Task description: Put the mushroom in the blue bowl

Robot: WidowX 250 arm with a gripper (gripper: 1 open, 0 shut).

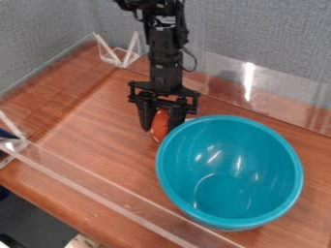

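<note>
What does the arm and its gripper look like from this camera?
The arm is black and slim, built of blocky segments, with a thin dark cable looping out at one side. The gripper is black too, with a wide crosswise body and narrow dark fingers. I can make out no markings at this size.

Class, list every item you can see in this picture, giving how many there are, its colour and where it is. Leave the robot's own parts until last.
large round glossy plastic bowl: one, teal-blue, right foreground on the table
small rounded toy mushroom: one, red-orange cap, at the gripper, just beyond the bowl's left rim
flat wooden-looking table: one, brown, under everything
thin-barred frames: two, white, one at the far left corner, one at the left edge
speckled upright walls: two visible, grey, behind and left
robot arm: one, black, upper middle
gripper: one, black, closed on the mushroom
</note>
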